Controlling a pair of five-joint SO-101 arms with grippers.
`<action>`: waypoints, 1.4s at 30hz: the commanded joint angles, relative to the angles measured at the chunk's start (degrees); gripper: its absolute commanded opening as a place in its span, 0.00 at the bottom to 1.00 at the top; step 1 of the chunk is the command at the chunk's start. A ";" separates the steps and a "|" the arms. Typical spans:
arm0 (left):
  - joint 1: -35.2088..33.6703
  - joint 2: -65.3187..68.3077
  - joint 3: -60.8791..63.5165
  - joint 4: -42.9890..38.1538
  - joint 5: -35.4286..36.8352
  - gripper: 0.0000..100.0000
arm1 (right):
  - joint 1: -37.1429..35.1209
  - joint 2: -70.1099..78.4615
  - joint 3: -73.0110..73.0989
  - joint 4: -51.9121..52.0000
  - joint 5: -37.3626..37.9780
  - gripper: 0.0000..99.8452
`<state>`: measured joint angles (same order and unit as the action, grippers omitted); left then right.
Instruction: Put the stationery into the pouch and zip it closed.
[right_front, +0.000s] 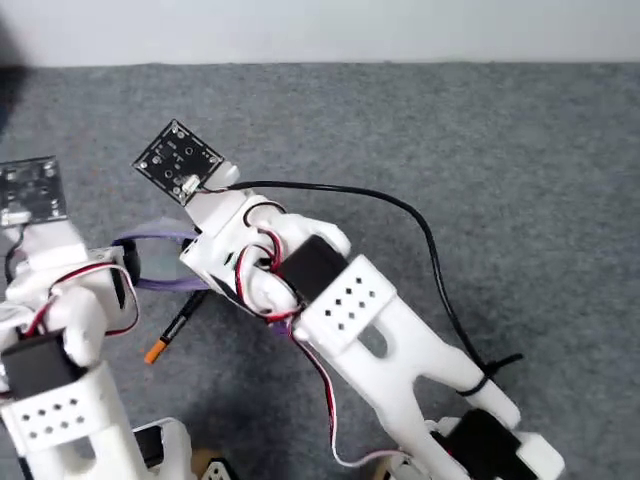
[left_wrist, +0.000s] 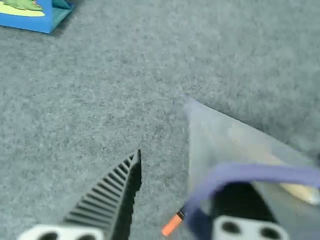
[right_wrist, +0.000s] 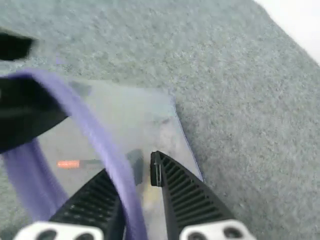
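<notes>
The clear pouch with a purple zip rim hangs between my two arms above the grey felt. My right gripper is shut on the purple rim of the pouch, one finger on each side. My left gripper stands open at the pouch's mouth, the purple rim draped over one finger while the ribbed finger stays outside. A black pen with an orange end lies on the felt just in front of the pouch; its tip is near my left gripper, and it shows through the pouch wall.
A blue box sits on the felt beyond the pouch. A black cable loops from the right arm across the table's right half. The pale wall bounds the far edge.
</notes>
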<state>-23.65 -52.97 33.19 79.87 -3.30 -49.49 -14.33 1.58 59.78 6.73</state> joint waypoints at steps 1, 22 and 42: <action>-0.44 4.13 -0.57 -2.37 -1.23 0.02 | 1.71 -8.92 -2.64 3.03 -1.41 0.05; -13.98 6.15 -11.82 -2.20 14.86 0.01 | 11.38 -16.75 0.88 20.53 -17.93 0.16; -27.08 3.25 -11.65 4.75 12.04 0.01 | 3.82 26.68 -16.97 16.75 -51.60 0.16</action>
<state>-50.29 -46.64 25.98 84.44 9.45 -44.48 7.91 -7.74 77.63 -39.78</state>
